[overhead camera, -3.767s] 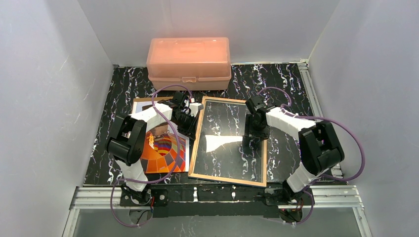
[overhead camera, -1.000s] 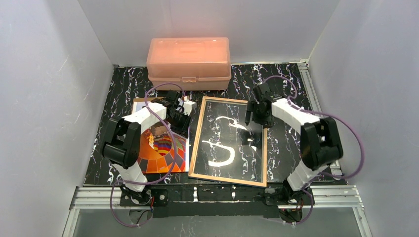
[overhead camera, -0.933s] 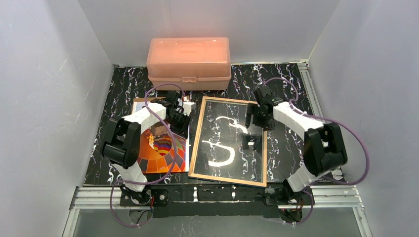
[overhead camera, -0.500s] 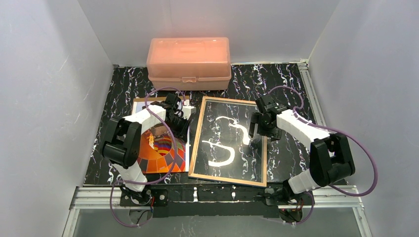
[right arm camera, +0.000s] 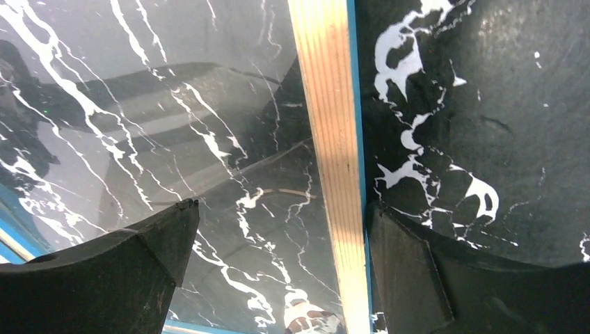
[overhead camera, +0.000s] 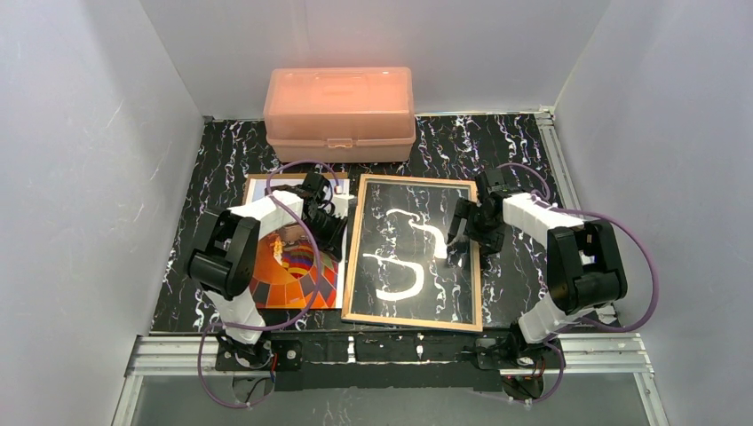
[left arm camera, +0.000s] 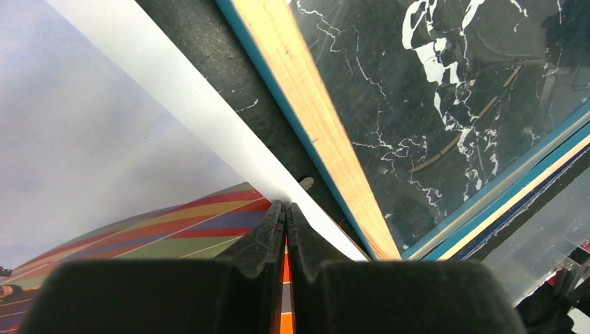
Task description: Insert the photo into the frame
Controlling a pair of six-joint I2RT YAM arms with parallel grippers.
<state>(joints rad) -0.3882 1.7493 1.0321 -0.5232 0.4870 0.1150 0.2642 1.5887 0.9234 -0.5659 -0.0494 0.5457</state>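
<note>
Straddling the frame rail, right jaws wide.

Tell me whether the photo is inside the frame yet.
No, the photo lies beside the frame, to its left, and only the marbled table shows through the frame's pane.

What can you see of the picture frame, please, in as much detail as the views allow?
The frame is a thin rectangle lying flat on the dark marbled table, long side running away from the arms. Its upward face shows tan wooden rails, with bright blue along their outer edges; the middle is a glossy clear pane that shows the table and catches white reflections. No photo is in it. The right gripper straddles its right rail with jaws open; contact cannot be told.
</note>
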